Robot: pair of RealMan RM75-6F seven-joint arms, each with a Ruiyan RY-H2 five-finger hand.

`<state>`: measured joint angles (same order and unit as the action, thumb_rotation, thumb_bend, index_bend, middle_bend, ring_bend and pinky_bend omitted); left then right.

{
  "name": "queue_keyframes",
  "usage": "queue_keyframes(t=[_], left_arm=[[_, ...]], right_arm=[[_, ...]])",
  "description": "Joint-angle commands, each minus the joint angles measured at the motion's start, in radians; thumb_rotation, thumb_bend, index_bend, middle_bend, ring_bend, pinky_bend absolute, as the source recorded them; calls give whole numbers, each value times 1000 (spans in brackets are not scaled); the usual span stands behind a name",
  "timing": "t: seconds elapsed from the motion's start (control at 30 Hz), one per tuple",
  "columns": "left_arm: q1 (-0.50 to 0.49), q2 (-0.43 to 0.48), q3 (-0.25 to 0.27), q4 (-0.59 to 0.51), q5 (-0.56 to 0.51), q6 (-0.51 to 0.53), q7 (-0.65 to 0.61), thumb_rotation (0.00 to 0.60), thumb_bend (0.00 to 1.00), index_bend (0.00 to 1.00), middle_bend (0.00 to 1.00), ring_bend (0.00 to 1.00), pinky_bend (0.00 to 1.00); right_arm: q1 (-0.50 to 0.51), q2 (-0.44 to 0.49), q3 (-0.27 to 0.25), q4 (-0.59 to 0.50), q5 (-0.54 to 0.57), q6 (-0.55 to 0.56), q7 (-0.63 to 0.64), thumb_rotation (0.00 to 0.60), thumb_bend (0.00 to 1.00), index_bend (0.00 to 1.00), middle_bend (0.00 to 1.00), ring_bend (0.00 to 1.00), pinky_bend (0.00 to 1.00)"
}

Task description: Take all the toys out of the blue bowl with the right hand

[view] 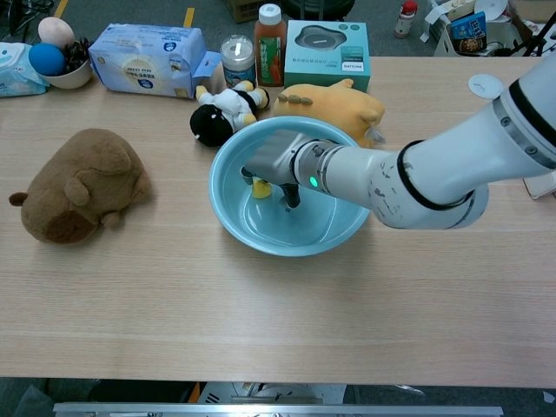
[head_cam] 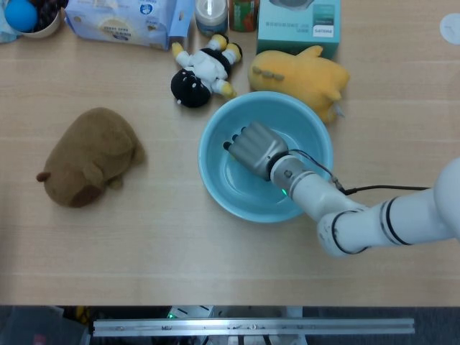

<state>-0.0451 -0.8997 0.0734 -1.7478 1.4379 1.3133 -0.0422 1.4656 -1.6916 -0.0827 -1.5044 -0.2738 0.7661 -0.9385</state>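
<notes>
Right robot hand [view: 271, 165] curled over small yellow toy [view: 261, 188] in round blue plastic bowl [view: 228, 208], grasp unconfirmed; may slip.

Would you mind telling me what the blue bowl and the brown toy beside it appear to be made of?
The blue bowl looks like smooth, glossy plastic: even colour, soft light reflections on its inner wall, thin rim; glazed ceramic cannot be ruled out. The brown toy looks like plush fabric: a fuzzy, matte surface with soft, rounded contours.
</notes>
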Motion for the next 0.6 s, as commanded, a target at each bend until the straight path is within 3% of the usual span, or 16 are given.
queue_keyframes(t=[0.03, 0.27, 0.4, 0.6], left_arm=[[0, 0, 0, -1, 0, 0, 0, 600, 423, 96, 84, 54, 127], [-2, -1, -1, -5, 3, 0, 4, 600, 422, 96, 84, 54, 127], [-2, 2, -1, -8, 6, 2, 5, 600, 422, 96, 84, 53, 127], [2, 5, 1, -11, 7, 8, 4, 600, 422, 96, 84, 54, 127]], right_arm=[[-10, 35, -12, -49, -37, 22, 12, 600, 355, 191, 293, 299, 657], [-29, 53, -18, -77, -91, 64, 29, 600, 351, 191, 292, 299, 653], [-62, 23, -5, -41, -153, 114, 55, 600, 273, 199, 292, 299, 643], [-62, -25, 16, 18, -122, 102, 31, 600, 262, 226, 292, 299, 643]])
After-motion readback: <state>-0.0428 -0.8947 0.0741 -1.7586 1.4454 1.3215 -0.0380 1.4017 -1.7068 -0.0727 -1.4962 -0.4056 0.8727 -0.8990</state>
